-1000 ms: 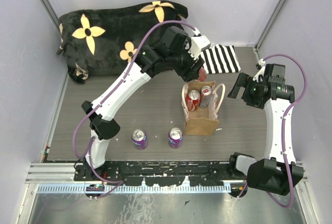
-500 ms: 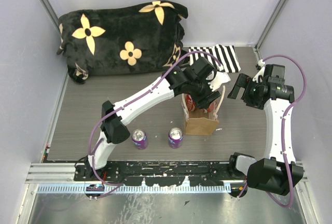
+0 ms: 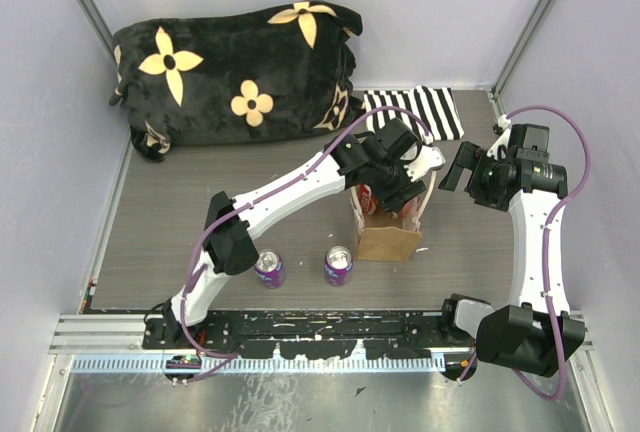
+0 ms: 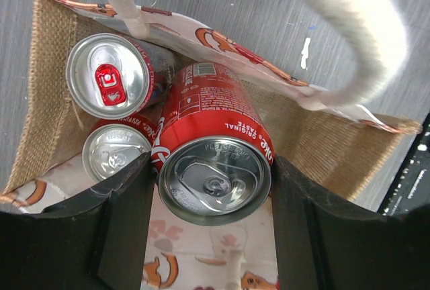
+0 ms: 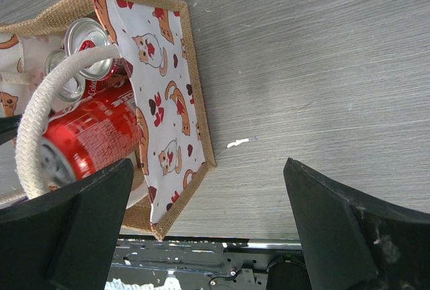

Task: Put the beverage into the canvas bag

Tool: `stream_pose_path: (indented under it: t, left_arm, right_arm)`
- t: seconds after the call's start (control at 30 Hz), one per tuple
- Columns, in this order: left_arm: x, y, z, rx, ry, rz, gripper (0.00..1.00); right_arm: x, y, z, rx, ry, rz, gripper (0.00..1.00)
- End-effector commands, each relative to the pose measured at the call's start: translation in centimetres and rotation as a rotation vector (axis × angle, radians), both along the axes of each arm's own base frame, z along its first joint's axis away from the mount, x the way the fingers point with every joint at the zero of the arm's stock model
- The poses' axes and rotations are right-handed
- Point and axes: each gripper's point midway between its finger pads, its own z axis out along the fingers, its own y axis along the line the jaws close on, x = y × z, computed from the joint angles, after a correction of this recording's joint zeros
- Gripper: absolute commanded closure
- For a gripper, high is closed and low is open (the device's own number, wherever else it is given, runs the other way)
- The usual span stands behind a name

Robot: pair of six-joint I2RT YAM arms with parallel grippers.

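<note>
From above, the left hand [image 3: 398, 190] hangs over the mouth of the bag [image 3: 388, 239], which stands on the surface [image 3: 200, 202]; two purple cans [image 3: 268, 268] stand nearer, to its left. The left wrist view shows that hand clamped on a red can [image 4: 213, 162], lower end in the bag beside two other cans [image 4: 109, 75]. The right wrist view shows the right hand [image 5: 208, 223] spread apart, right of the bag.

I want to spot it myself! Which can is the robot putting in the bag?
Find the tan bag near the middle of the table. The left gripper reaches into its open top, holding a red can. A red-tab can and a plain can sit in there too, but only this one is pinched between black fingers.
</note>
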Motion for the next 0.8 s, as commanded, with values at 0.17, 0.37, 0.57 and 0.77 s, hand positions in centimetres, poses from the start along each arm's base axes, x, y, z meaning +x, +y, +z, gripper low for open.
stream_pose_path:
  t: [0.17,0.37,0.57,0.77]
  left_arm:
    - [1.4,-1.6,-1.4,-0.021,-0.056,-0.013,1.0]
    - [1.7,-1.8,-3.0,0.004,-0.054,-0.015,1.0]
    - [1.9,-1.8,-4.6,0.032,-0.048,-0.017,1.0]
    - [2.5,-2.3,-5.5,0.035,-0.062,-0.007,1.0]
  right_arm:
    - [0.6,-0.6,0.5,-0.027,-0.039,-0.002,0.0]
    - [0.6,-0.7,0.4,-0.03,-0.036,-0.003,0.0]
    - [0.5,-0.7,0.1,-0.031,-0.03,-0.003,0.0]
    - [0.5,-0.8,0.0,-0.032,-0.023,-0.004,0.0]
